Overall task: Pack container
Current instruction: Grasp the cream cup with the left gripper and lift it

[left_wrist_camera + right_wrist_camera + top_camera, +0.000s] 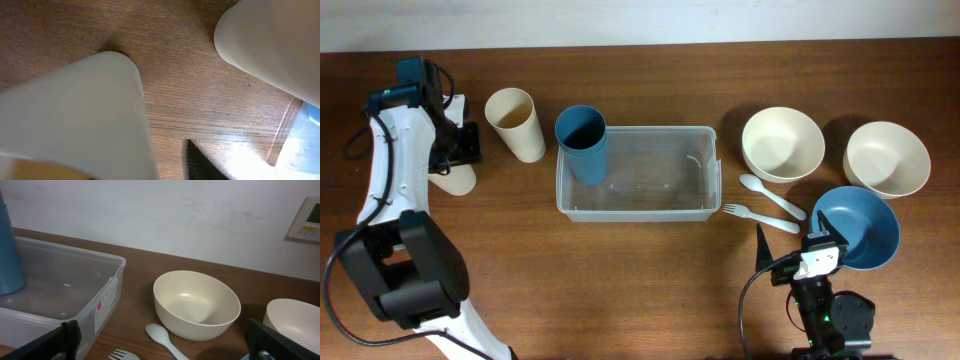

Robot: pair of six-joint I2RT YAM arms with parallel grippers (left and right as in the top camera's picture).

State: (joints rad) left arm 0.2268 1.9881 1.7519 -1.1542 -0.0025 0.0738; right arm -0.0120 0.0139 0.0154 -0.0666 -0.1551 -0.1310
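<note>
Pack container: the clear container (640,214) sits mid-table with its long axis running left to right and its open top facing up. A blue cup (582,143) stands upright inside its left end, while the rest of the floor is bare. A cream cup (516,124) stands on the wood just left of the bin.

To the right, a pale spoon (770,195) and fork (758,216) lie side by side near the container's right wall. Beyond them are two cream bowls, one close (782,143) and one further right (886,158), and a blue bowl (858,226) nearer the table's near edge.

The right gripper (790,245) waits low at the near edge beside the blue bowl, aimed toward the far wall. Its dark fingers (60,342) are spread wide with nothing between them.

The left arm (390,170) reaches along the table's left side, its gripper (468,143) pointing down at a second cream cup, further left. Its jaws are partly apart.
</note>
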